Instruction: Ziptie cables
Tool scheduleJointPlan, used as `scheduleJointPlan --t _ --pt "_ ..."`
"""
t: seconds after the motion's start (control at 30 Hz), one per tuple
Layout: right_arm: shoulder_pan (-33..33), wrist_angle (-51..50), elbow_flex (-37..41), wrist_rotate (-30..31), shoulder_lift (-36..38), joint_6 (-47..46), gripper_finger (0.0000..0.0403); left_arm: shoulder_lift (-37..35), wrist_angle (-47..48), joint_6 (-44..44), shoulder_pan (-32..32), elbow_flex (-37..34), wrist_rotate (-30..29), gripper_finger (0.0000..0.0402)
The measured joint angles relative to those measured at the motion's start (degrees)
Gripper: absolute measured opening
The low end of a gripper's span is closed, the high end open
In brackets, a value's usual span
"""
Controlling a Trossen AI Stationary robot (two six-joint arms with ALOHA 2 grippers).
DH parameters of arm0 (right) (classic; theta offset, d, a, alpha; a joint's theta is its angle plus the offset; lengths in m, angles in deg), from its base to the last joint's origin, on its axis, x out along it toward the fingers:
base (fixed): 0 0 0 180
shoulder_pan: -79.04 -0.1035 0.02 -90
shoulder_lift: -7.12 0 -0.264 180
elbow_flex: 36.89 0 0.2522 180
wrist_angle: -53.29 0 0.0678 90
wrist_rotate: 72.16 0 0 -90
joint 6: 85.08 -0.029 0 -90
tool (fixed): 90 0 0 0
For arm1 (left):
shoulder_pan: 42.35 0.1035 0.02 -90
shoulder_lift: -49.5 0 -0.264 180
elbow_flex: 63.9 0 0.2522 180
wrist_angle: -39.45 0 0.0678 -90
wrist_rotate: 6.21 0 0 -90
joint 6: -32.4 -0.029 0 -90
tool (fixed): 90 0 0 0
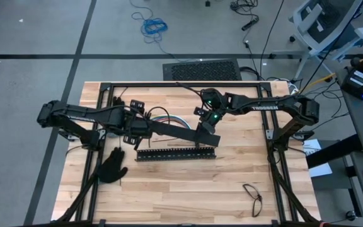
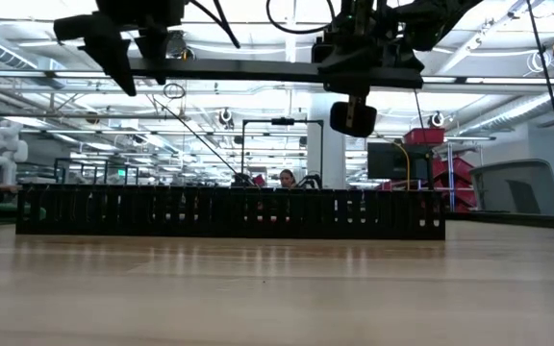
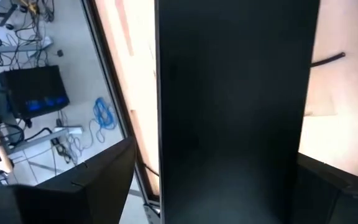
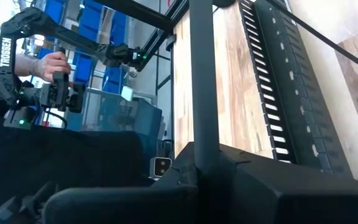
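The cables lie at the back of the desk, partly hidden under a long flat black bar that both arms carry above them. The left gripper straddles one end with its fingers spread wide around it; the right gripper pinches the other end, clamped tight. Likely the bar is being moved to clear the wires. A second, slotted bar rests nearer the front, a glove beside it. No zipties can be made out.

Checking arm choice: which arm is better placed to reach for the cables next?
Left, probably: the left tool stands open right beside the cables, while the right tool is shut on the black bar.
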State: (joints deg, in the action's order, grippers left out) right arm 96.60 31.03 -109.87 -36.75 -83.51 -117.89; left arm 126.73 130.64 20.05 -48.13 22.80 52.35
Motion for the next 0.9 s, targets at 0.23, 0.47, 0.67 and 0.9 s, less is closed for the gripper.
scheduleJointPlan --t 0.23,0.47,0.67,0.9 --pt "0.0 0.64 0.0 -1.2 0.0 -0.12 0.0001 0.0 -0.05 -0.05 0.0 0.0 -0.3 0.0327" --pt "0.02 0.73 0.0 -1.18 0.0 -0.14 0.0001 0.0 -0.01 -0.24 0.0 0.0 -6.45 0.0312" --pt "0.0 0.79 0.0 -1.22 0.0 -0.25 0.0001 0.0 0.02 -0.31 0.0 0.0 -6.89 0.0263" --pt "0.0 1.82 -0.02 -1.31 0.0 -1.04 0.0003 0.0 0.44 -1.38 -0.04 -0.07 -6.99 0.0222"
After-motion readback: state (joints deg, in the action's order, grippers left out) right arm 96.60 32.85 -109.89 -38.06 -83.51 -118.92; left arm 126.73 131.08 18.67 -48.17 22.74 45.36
